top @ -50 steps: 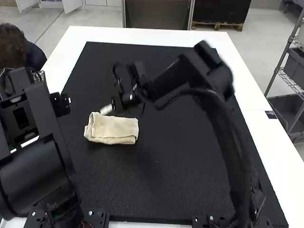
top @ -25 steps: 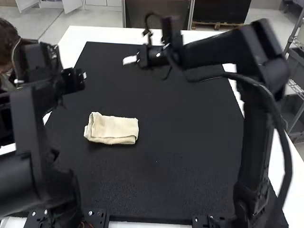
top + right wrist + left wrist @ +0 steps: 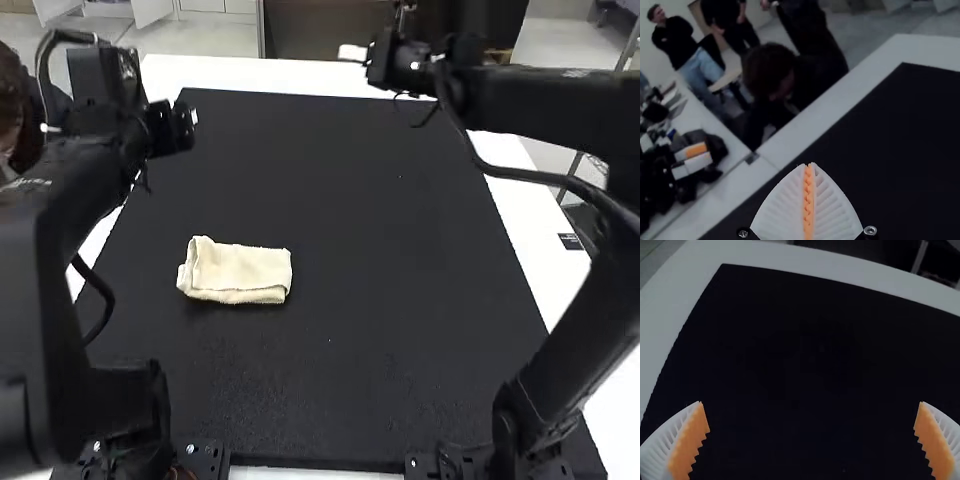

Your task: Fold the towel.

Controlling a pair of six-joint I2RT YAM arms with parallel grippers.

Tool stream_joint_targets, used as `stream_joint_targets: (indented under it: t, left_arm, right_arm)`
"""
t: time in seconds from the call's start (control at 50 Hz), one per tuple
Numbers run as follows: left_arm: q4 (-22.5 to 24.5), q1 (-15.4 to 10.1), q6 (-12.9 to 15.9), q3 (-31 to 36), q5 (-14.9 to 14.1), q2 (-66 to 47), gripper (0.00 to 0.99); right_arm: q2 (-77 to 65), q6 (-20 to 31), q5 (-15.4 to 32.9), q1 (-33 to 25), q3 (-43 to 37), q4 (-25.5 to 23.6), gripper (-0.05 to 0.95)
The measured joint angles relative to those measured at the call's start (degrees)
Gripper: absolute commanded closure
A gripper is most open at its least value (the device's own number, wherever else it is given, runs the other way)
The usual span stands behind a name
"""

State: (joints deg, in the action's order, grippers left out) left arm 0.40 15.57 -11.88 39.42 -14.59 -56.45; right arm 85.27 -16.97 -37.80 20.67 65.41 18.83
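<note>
"Towel (image 3: pixel 235 272) lies folded on the black mat (image 3: pixel 400 330), long axis side to side. Which hand's nearer?"

"Left hand (image 3: pixel 810 402), fingers wide apart. The towel's back toward the arm bases from it. Right hand (image 3: pixel 809 164), fingers together, is farther."

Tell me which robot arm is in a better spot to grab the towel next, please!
Left, probably. The left tool is open and looks nearer the folded towel, which lies on the left side of the mat. The right tool is shut and farther off.
</note>
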Motion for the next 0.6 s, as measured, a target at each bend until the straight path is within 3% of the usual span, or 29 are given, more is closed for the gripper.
stream_joint_targets:
  t: [0.18,0.6]
  left_arm:
    - [1.18,-2.56,0.0,0.68,3.63,4.02,0.034]
    - [3.69,-2.95,0.02,-5.62,8.96,15.65,0.034]
  right_arm:
    - [-7.3,-0.37,2.64,-3.43,-5.33,0.81,0.92]
    - [-25.57,-4.52,4.66,-9.6,-25.88,9.81,0.92]
